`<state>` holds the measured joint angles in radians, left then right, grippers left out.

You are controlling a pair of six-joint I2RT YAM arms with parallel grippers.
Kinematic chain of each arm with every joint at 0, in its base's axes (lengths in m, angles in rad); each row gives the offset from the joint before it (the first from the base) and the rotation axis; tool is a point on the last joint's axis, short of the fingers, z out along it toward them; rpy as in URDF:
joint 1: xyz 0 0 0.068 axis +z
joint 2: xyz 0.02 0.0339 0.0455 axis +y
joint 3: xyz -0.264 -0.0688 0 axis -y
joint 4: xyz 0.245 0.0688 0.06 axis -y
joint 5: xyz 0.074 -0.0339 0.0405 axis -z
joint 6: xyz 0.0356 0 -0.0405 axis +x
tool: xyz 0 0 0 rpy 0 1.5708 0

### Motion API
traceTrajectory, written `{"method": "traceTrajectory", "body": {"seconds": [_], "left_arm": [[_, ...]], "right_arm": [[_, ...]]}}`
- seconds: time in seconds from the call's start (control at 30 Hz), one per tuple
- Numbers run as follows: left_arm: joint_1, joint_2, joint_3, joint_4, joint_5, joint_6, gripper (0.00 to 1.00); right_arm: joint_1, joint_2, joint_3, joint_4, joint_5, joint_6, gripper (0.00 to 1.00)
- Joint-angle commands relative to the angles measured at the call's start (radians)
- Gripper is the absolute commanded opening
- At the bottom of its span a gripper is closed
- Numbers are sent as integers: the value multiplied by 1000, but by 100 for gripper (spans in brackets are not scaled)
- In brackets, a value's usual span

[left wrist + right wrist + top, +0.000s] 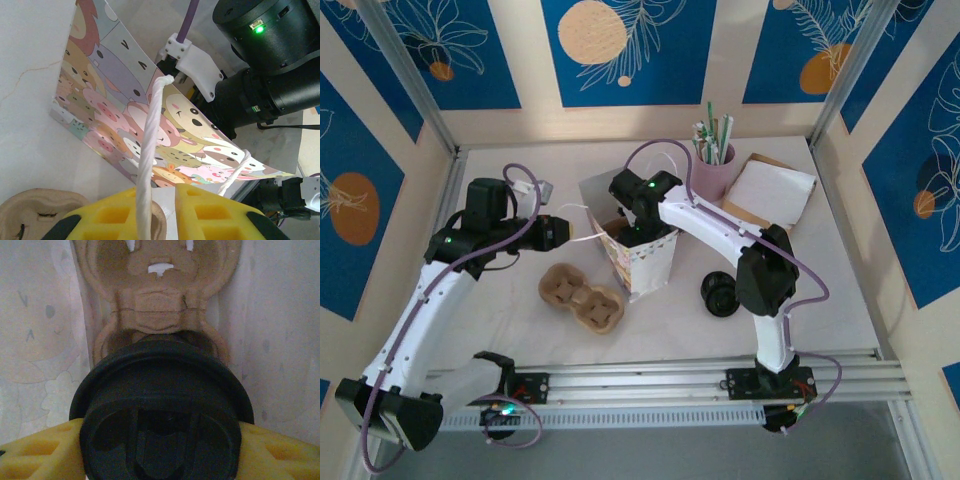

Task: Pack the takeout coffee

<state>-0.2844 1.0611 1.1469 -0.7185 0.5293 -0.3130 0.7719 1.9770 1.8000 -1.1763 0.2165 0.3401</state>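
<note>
The takeout coffee shows its round black lid (162,410) in the right wrist view. My right gripper (160,445) is shut on it, a yellow finger (40,455) at each side of the cup. It stands inside the cartoon-printed paper bag (650,262), in a brown cardboard carrier (160,305) at the bag's bottom. From above, my right gripper (638,232) reaches down into the bag's open top. My left gripper (568,235) is to the left of the bag, shut on its white rope handle (150,150), which is pulled taut. The cup's body is hidden.
A second cardboard cup carrier (582,297) lies on the table in front of the bag. Loose black lids (720,293) sit right of the bag. A pink cup of straws (713,160) and a white napkin stack (772,188) stand at the back right.
</note>
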Motion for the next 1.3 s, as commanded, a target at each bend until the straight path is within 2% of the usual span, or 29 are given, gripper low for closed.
{"method": "traceTrajectory", "body": {"seconds": [0.0, 0.27, 0.83, 1.27], "left_arm": [[-15, -6, -4, -9, -7, 4, 19], [-16, -6, -1, -13, -10, 6, 20], [-23, -7, -1, -10, -12, 2, 22], [-26, -6, 0, -11, -14, 3, 22]], "right_arm": [[0, 56, -26, -9, -34, -8, 56], [7, 75, -36, -1, -42, -5, 56], [19, 37, 69, -89, -2, 0, 65], [23, 26, 91, -107, 2, 9, 79]]}}
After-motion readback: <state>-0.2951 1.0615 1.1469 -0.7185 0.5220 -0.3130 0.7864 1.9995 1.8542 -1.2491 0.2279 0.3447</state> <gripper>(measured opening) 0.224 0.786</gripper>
